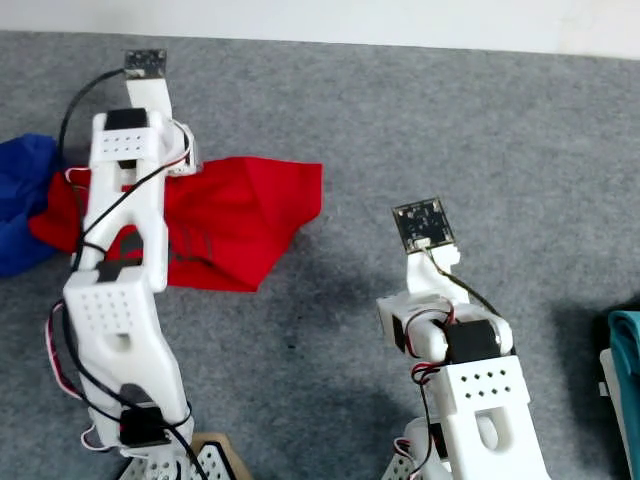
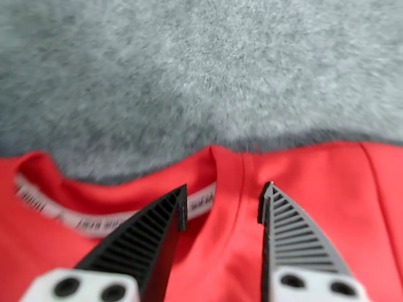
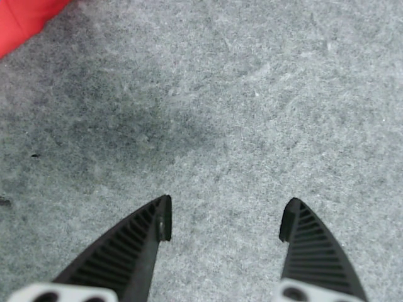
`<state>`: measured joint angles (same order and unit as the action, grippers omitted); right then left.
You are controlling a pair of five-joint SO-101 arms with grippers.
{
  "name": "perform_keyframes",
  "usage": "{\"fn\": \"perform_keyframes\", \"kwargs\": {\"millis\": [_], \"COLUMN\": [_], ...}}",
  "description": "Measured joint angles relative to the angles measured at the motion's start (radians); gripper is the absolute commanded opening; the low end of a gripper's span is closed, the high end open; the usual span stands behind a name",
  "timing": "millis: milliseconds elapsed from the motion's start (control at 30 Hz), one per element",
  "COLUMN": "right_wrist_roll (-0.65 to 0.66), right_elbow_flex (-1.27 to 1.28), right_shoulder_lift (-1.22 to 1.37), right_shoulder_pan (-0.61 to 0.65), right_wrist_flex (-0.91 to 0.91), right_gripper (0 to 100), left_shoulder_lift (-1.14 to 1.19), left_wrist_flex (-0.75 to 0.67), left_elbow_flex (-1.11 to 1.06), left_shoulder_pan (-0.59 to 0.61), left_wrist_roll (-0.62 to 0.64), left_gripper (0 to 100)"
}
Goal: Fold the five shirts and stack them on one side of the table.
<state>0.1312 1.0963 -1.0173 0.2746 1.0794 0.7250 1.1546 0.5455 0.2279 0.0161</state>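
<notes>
A red shirt lies spread and partly crumpled on the grey felt table at the left. My left arm stretches over it in the high view. In the left wrist view my left gripper is open just above the shirt's collar, one finger on each side of the neck seam, nothing pinched. A blue shirt lies bunched at the far left edge, partly under the red one. My right gripper stands open over bare felt, with a corner of the red shirt far off.
A teal garment on a white edge sits at the right border of the table. Bare grey felt stretches across the middle and back. The right arm's base stands at the front centre-right.
</notes>
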Motion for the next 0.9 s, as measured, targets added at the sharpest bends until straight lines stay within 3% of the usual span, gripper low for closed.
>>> {"fn": "perform_keyframes", "kwargs": {"millis": [200, 367, 533, 900], "right_wrist_roll": [0.000, 0.000, 0.000, 0.000], "right_elbow_flex": [0.040, 0.044, 0.044, 0.044], "right_shoulder_lift": [0.000, 0.000, 0.000, 0.000], "right_shoulder_pan": [0.000, 0.000, 0.000, 0.000], "right_wrist_flex": [-0.032, -0.046, -0.046, -0.046], "right_gripper": [28.2, 28.2, 28.2, 28.2], "left_shoulder_lift": [0.196, 0.293, 0.333, 0.347], "left_wrist_flex": [-0.005, -0.003, 0.005, 0.292], "left_elbow_flex": [0.203, 0.313, 0.391, 0.701], "left_shoulder_pan": [-0.012, -0.014, -0.017, -0.057], "left_wrist_roll": [0.000, 0.000, 0.000, 0.002], "left_gripper": [18, 2, 1, 1]}}
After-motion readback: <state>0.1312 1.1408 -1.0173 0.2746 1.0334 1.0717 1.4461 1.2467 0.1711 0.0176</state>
